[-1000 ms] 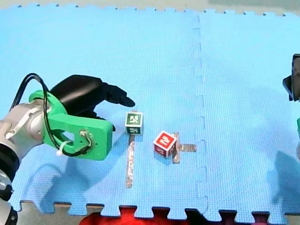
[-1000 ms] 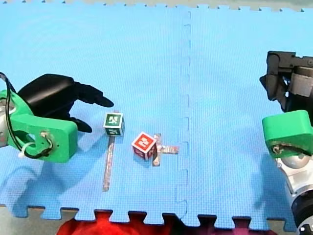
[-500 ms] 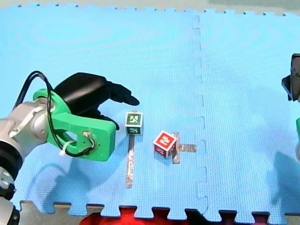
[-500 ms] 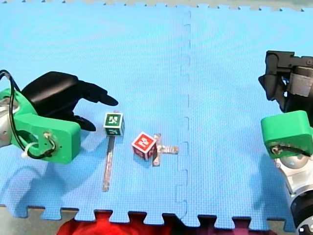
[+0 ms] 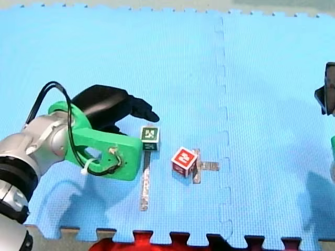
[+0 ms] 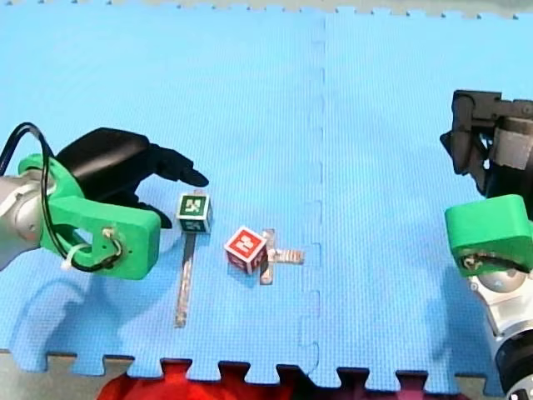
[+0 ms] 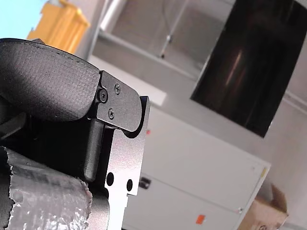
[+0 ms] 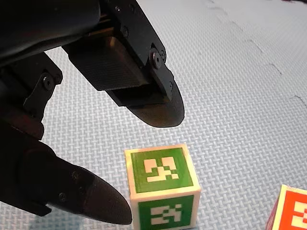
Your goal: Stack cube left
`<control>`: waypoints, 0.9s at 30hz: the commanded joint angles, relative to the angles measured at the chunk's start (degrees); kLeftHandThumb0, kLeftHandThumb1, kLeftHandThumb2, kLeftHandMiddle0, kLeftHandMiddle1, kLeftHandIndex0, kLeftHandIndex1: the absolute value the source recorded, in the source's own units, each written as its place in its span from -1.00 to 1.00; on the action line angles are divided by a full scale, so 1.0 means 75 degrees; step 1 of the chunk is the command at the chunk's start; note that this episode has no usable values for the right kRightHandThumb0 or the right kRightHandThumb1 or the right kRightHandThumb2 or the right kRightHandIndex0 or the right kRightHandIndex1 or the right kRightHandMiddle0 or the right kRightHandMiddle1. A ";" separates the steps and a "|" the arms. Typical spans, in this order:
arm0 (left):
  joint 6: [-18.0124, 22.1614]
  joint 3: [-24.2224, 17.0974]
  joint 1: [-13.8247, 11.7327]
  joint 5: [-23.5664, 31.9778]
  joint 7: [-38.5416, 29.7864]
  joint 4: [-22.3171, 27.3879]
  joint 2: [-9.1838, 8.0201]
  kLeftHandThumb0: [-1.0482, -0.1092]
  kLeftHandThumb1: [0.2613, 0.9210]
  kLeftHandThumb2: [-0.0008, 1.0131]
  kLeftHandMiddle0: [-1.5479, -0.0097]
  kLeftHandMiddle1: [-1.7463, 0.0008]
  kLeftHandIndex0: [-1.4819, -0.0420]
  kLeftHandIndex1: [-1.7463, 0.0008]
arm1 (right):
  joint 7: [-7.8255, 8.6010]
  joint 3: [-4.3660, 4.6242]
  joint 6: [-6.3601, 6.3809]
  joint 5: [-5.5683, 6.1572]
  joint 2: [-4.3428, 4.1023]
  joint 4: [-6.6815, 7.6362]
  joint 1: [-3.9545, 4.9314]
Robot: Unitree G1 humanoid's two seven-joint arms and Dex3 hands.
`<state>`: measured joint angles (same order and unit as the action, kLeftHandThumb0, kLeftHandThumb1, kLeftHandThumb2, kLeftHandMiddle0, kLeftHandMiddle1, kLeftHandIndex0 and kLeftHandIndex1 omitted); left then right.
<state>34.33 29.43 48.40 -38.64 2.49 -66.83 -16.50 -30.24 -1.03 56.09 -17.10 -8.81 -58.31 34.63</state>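
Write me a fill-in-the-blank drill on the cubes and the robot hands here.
The cube nearest the left robot hand is coloured ____.
The red cube stands on the ____ foam mat.
The right robot hand, at the mat's right side, is near ____ cube.
Missing words: green; blue; neither.

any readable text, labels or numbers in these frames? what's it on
No readable words or numbers.
Green cube: white block-pattern tags on its faces, no letters.
Red cube: same kind of tag, no letters.
Cabinet: small orange sticker, too small to read.
Left hand, by the green cube, and right hand, at the mat's right edge: no lettering.
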 commanded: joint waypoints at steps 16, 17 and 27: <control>-0.0616 0.0112 -0.0097 0.0201 -0.0260 -0.0428 0.0301 0.40 0.36 -1.00 -0.07 -1.00 0.01 0.99 | 0.0230 -0.0117 0.0278 0.0159 -0.0048 0.0027 -0.0081; -0.0595 0.0059 -0.0111 0.0274 -0.0249 -0.0475 0.0316 0.39 0.36 -1.00 -0.07 -1.00 0.00 0.99 | 0.0234 -0.0120 0.0286 0.0158 -0.0049 0.0026 -0.0083; -0.0532 -0.0042 -0.0098 0.0478 -0.0400 -0.0563 0.0346 0.40 0.34 -1.00 -0.03 -1.00 0.11 1.00 | 0.0287 -0.0154 0.0335 0.0169 -0.0067 0.0055 -0.0109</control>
<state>30.46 29.00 48.00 -34.91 0.34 -70.77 -13.93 -28.14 -1.91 58.30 -16.08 -8.90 -58.02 34.01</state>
